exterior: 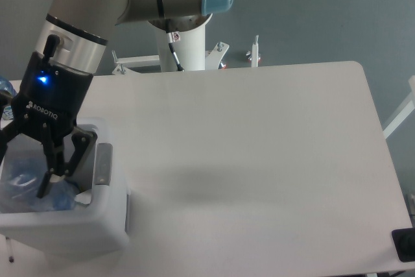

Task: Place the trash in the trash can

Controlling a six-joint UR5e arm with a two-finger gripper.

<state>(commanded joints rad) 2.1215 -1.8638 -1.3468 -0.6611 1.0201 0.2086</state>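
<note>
The trash can (pixel 110 228), a white boxy bin with a grey tab (pixel 104 164) on its rim, stands at the table's front left corner. My gripper (pixel 24 185) reaches down into it from above. Its fingers (pixel 47 183) are opening to let go of the clear crushed plastic bottle (pixel 19 183), which sits below the rim inside the bin. A small white scrap (pixel 83 196) shows beside the bottle, likely the paper card. The rest of the bin's contents is hidden by the gripper and bottle.
A blue-labelled bottle (pixel 3 86) peeks in at the left edge behind the bin. The arm's white pedestal (pixel 185 47) stands behind the table's far edge. The white tabletop (pixel 259 160) stretches to the right of the bin.
</note>
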